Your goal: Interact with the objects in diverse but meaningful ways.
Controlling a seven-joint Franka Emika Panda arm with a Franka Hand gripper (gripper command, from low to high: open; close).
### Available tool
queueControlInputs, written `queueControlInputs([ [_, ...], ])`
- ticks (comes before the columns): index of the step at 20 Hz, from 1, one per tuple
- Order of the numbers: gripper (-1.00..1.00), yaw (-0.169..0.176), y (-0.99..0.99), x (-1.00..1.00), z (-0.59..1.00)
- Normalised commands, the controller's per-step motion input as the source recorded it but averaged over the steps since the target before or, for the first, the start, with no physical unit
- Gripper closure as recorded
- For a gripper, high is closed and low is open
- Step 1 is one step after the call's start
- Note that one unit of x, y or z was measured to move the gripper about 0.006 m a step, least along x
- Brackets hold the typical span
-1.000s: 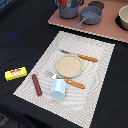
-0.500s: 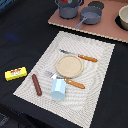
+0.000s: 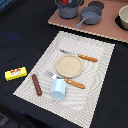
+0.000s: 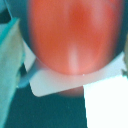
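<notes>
The tomato [image 4: 75,35] fills almost the whole wrist view and is blurred, but my jaws are apart and opening, not clamped on it. That is the main risk: any lift or closing move made from here starts without a grip on it.

Hazards, as I judge them:
- A round, smooth tomato is likely to roll or squirt sideways if the jaws close off-centre.
- If the jaws carry the tomato loosely, a quick move could drop it among the pot [image 3: 68,10] and pan [image 3: 90,15] on the brown board [image 3: 107,30].
- With the camera this close, I have little room. Pressing further down could shove the tomato or what lies under it.
- A pale flat slab [image 4: 55,82] sits just under the tomato in the wrist view. I cannot identify it.

Pose: my arm does not appear in the exterior view. The wrist camera points straight at the tomato at very close range. A small red patch shows at the pot's rim at the exterior view's top edge. It may be the same tomato, but I cannot confirm that.

Other items lie well apart from there. The sausage [image 3: 36,84] and cup [image 3: 58,89] are on the mat [image 3: 100,55]. The packet [image 3: 15,73] lies off it, towards the exterior view's left.
</notes>
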Motion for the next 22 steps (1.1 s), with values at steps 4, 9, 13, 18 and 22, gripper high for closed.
queueControlInputs([
  [4, -1.0, 0.0, 0.57, 0.11, 0.04],
  [9, -1.0, -0.063, 0.21, 0.14, 0.6],
  [13, -1.0, -0.154, -0.4, 0.31, 0.87],
  [18, -1.0, -0.13, -0.64, 0.33, 0.76],
  [22, -1.0, -0.088, -0.8, 0.2, 0.41],
])
